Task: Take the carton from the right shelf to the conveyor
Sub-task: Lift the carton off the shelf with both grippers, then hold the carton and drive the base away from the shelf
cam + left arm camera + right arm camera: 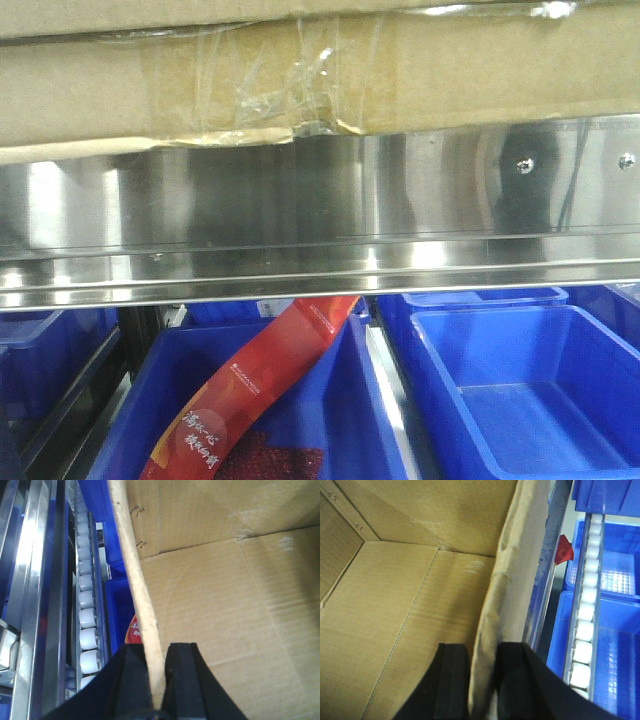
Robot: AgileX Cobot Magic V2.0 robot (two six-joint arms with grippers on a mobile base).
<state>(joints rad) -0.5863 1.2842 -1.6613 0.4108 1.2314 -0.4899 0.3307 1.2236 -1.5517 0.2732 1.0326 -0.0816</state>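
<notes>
The carton (320, 80) is a brown corrugated box with wrinkled clear tape, filling the top of the front view just above the right shelf's steel rail (300, 210). In the left wrist view I look down into the open carton (225, 605); my left gripper (159, 680) is shut on its left wall, one black finger on each side. In the right wrist view my right gripper (484, 680) is shut on the creased right wall of the carton (410, 605) in the same way. The conveyor is out of view.
Blue bins (520, 400) sit on the level under the rail, one holding a red printed strip (260, 390). White roller tracks (86, 625) (585, 625) and more blue bins (620, 580) run beside the carton's walls on both sides.
</notes>
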